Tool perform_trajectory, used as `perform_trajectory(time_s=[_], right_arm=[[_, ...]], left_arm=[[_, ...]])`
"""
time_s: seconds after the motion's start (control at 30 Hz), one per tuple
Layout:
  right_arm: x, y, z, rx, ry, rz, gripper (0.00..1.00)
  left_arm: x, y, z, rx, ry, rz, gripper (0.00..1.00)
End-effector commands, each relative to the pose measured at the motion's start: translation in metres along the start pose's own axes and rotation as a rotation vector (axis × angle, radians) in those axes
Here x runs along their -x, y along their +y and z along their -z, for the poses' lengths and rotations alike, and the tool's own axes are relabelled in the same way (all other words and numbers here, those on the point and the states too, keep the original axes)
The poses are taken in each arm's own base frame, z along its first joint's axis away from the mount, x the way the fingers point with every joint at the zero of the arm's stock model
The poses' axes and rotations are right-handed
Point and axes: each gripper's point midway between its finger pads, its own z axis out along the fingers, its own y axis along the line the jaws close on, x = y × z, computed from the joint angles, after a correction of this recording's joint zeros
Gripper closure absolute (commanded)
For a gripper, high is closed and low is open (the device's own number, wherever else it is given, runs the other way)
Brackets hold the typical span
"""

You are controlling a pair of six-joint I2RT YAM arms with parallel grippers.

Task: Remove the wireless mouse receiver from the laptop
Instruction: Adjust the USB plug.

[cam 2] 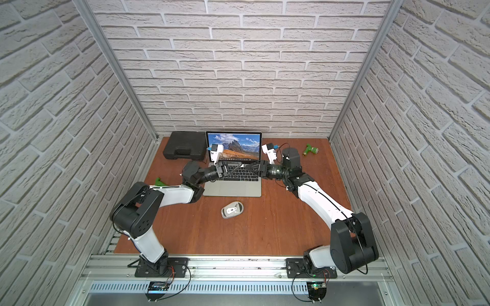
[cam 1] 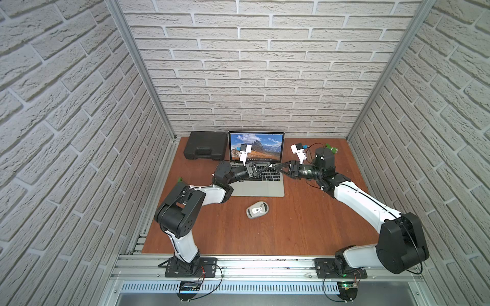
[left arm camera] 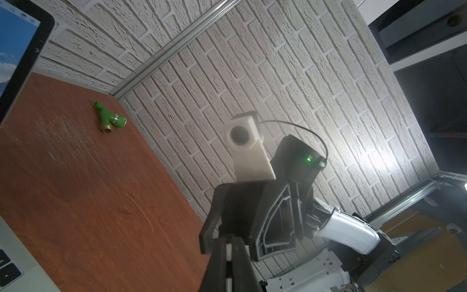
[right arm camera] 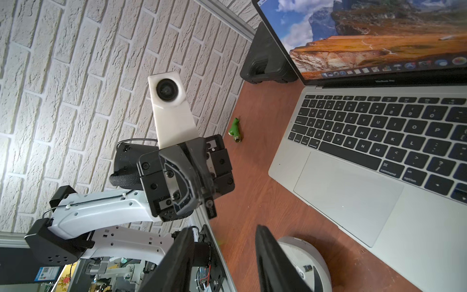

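Robotics laboratory test cell, dressed as a desk. Brick-pattern panels (cladding seated in a frame, on three sides) are held by aluminium profiles. The left arm and right arm are bolted to a slotted metal rail fronting a wooden board, with a bare circuit board wired below. The laptop, mouse and black case lie on the wooden board.

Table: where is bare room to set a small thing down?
Free: the front strip of the table, between the mouse and the front rail; also the patch bordered by mouse, laptop and right arm. Crowded: over the keyboard, where the left gripper and right gripper nearly meet.
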Motion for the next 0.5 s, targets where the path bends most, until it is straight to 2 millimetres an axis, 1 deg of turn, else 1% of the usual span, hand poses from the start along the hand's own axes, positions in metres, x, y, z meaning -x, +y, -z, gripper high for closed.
perform_trajectory(time_s=[0.0,0.1,0.17,0.3,0.47], right_arm=[[0.0118,0.0242,-0.0001,0.09,-0.003,0.039,0.56],[0.0159,0.032,-0.0036,0.144,0.003,0.017,0.58],[0.0163,0.0315,-0.0036,0.137,0.001,0.02,0.63],[0.0169,0.0295,-0.0054,0.129,0.006,0.015,0.66],[0.0204,0.0282,-0.0074,0.128,-0.001,0.016,0.73]], left_arm=[[0.0013,-0.024,0.0003,-0.068,-0.001,-0.058,1.0],[0.0009,-0.024,-0.0016,-0.072,0.002,-0.056,1.0],[0.0001,-0.026,-0.0032,-0.077,0.006,-0.057,1.0],[0.0001,-0.0286,-0.0027,-0.08,0.004,-0.061,1.0],[0.0001,-0.0302,-0.0034,-0.084,0.006,-0.061,1.0]])
